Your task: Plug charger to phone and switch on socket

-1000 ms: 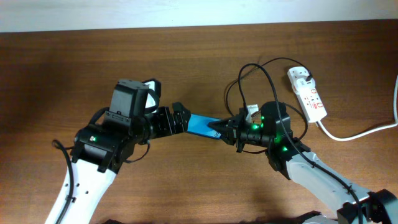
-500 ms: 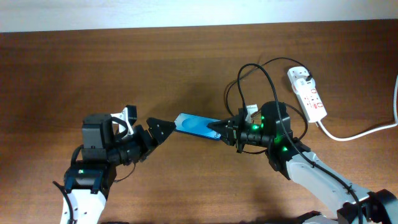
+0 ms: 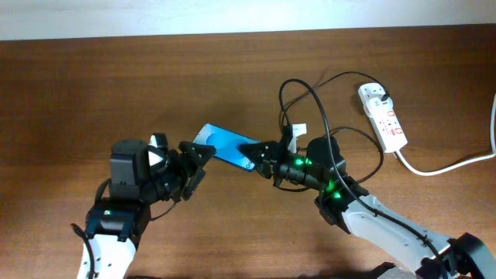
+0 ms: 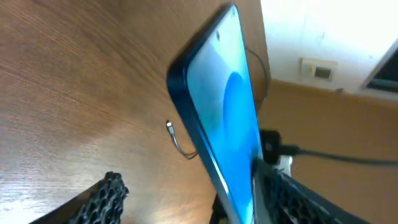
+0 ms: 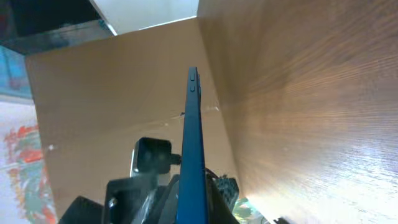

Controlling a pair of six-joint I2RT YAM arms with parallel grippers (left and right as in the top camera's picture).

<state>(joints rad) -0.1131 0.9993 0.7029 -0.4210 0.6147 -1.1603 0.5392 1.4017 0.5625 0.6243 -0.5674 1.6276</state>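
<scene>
My left jaws are standing apart astride one end of the phone. It is looking light, stiff, slick and breakable, best pinched across its thin edges. My right jaws are clamping its other end, holding it slanted over the desk, and it is now sitting further left than before.

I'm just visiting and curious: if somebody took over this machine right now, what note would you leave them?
Right gripper: shut on one end of the slim black-edged phone with the blue screen, holding it tilted up from the brown wooden table.
Left gripper: open, fingers either side of the phone's other end.
Thin black charger cable: its silvery tip lies loose on the table.
Long white power strip: beyond the right arm, no gripper near.
Done: phone gripped. Left: plug in tip, press the switch.
</scene>
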